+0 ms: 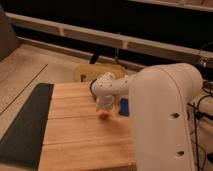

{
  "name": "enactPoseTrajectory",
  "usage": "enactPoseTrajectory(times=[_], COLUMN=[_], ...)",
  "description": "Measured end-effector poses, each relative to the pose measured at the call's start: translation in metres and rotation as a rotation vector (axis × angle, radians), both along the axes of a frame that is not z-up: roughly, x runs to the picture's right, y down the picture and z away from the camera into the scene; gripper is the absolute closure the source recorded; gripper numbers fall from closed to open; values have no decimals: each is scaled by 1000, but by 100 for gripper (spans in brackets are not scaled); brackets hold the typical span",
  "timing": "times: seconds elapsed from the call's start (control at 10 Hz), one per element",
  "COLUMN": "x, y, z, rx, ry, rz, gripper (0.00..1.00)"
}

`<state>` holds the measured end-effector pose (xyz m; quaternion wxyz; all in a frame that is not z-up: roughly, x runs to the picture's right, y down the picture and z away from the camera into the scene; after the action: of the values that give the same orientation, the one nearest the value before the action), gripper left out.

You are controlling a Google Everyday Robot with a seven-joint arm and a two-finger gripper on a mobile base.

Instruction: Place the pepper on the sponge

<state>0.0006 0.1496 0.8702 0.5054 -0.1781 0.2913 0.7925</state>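
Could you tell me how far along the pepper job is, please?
Done: the gripper is at the pepper, which shows orange at its tip over the wooden table. In hand: whether the pepper is gripped is unclear. Left: the pepper is not yet on the blue sponge, just beside it.
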Motion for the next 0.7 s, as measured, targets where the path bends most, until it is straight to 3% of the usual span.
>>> enactPoseTrajectory(times=[0.7], x=[0], y=[-4], z=[2], rx=[7], ry=[-7], rz=[-10], gripper=[35])
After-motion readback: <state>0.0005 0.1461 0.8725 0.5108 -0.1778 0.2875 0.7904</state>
